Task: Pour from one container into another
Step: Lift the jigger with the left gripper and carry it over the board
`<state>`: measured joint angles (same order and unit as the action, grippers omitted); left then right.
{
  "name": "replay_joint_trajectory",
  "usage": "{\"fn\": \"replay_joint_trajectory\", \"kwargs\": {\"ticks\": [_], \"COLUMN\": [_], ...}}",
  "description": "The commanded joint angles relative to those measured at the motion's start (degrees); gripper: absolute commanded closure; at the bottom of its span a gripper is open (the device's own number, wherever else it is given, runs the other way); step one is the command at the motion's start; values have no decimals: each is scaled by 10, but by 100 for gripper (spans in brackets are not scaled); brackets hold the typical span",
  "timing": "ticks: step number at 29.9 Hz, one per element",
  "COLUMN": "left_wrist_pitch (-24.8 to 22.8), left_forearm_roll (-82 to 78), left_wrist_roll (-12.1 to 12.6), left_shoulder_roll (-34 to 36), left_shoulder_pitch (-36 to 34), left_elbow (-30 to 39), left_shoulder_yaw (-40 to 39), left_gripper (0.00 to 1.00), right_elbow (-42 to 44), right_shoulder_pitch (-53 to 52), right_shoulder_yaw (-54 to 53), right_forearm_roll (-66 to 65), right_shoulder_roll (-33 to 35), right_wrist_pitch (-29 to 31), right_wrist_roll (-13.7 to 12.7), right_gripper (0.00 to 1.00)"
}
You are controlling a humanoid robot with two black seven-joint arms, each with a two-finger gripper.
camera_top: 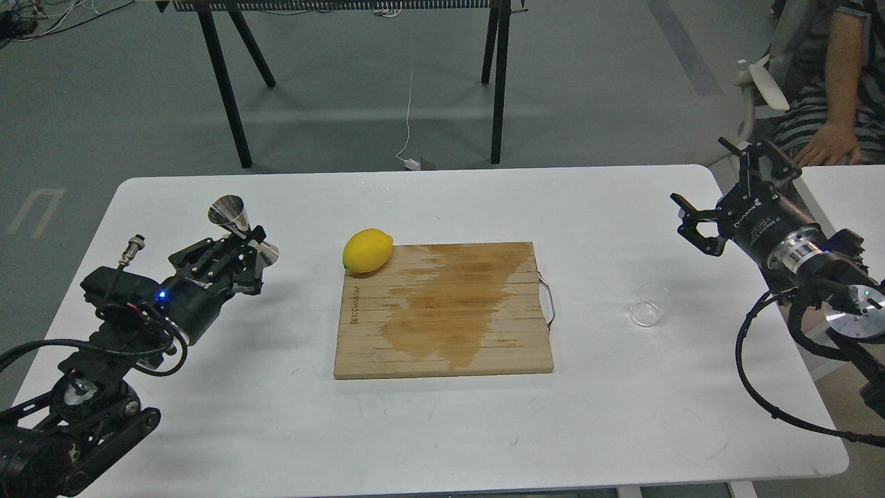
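Observation:
The steel jigger [238,225] is held above the left side of the table, tilted, with my left gripper [247,254] shut on its waist. The small clear glass cup [650,305] stands upright on the white table at the right, beyond the board's handle. My right gripper [715,190] hovers open above and to the right of the cup, near the table's far right edge, with nothing between its fingers.
A wooden cutting board [443,308] with a wet stain lies mid-table, and a yellow lemon [367,250] rests at its far left corner. A seated person [830,104] is beyond the right corner. A black-legged stand [228,90] stands behind the table.

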<state>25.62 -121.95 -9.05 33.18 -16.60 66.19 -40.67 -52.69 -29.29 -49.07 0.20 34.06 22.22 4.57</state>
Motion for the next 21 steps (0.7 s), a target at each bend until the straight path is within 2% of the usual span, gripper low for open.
{"fn": "replay_joint_trajectory", "kwargs": {"ticks": [1, 12, 21], "left_wrist_pitch": [-4, -40, -42], "left_forearm_roll": [-31, -31, -31], "left_wrist_roll": [0, 2, -11], "left_shoulder_roll": [-22, -105, -185], "left_shoulder_pitch": [-18, -141, -189], "left_elbow": [3, 0, -85], "left_shoulder_yaw": [1, 133, 198], "left_gripper": [100, 100, 100], "right_elbow": [0, 0, 8], "right_shoulder_pitch": [0, -2, -2], "right_shoulder_yaw": [-2, -3, -4], "right_forearm_roll": [0, 0, 0], "right_shoulder_roll": [9, 10, 17], "right_wrist_pitch": [-2, -10, -10], "right_wrist_roll": [0, 0, 0], "right_gripper": [1, 1, 1]}}
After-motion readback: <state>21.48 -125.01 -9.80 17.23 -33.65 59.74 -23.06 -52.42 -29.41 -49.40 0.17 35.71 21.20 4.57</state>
